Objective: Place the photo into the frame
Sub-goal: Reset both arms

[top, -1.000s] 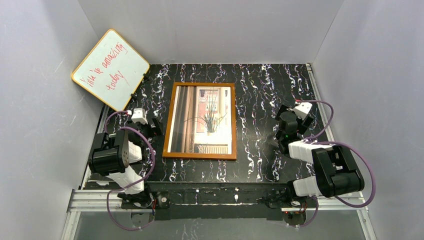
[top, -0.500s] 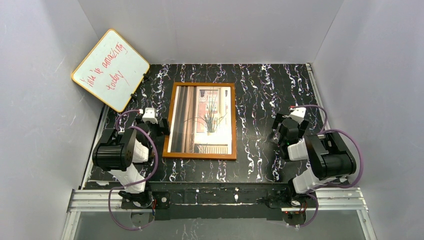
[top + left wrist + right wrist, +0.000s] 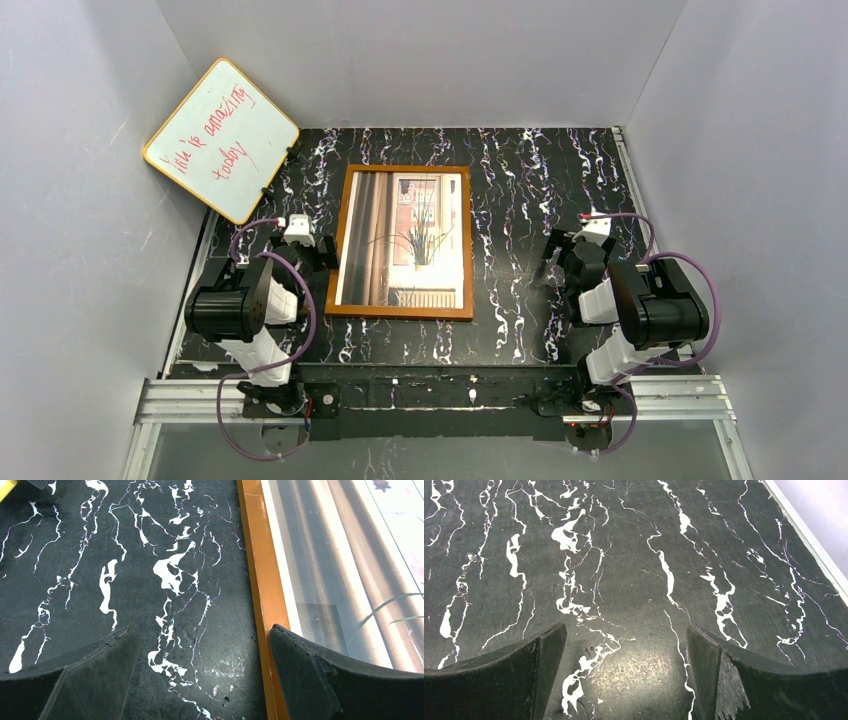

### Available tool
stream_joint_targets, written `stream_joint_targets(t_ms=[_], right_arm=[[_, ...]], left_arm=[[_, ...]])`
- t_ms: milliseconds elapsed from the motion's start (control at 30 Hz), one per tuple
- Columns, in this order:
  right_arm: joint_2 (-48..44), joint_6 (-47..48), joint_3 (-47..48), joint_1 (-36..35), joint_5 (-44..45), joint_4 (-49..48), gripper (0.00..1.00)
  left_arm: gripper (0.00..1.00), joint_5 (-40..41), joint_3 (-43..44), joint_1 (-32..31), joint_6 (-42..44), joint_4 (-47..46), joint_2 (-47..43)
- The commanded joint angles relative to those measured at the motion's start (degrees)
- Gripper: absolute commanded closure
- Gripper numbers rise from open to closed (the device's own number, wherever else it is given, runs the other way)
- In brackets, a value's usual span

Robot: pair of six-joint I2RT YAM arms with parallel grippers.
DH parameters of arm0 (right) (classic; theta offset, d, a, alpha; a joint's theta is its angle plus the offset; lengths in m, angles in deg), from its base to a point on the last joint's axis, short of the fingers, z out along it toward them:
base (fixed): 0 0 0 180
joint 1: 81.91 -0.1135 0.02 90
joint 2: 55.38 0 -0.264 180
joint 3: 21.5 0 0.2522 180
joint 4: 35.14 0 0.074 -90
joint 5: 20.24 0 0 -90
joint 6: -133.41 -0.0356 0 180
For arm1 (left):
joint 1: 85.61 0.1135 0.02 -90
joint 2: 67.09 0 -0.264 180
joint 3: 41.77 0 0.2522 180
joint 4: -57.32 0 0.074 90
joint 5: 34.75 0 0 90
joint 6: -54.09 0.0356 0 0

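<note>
Orange-brown frame (image 3: 404, 312) is lying flat on the tabletop (image 3: 530, 180), the photo (image 3: 405, 240) showing inside it. The left wrist view is cutting off all but the frame's left edge. Either side, left claw (image 3: 200, 630) and right claw (image 3: 624, 627) are gaping wide, holding nothing.

Right hand (image 3: 626, 645) spread wide open, over a black, white-veined tabletop (image 3: 634, 555).
</note>
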Motion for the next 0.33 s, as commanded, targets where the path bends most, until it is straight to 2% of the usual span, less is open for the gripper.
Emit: stream_joint_targets(t_ms=[0,300], right_arm=[[-0.05,0.18,0.41,0.33,-0.23,-4.30,0.02],[-0.05,0.25,0.45,0.33,-0.22,-4.30,0.02]], left_arm=[[0.02,1.96,0.57,-0.01,1.35,1.83,0.37],[0.02,4.87,0.90,-1.14,1.89,3.15,0.01]])
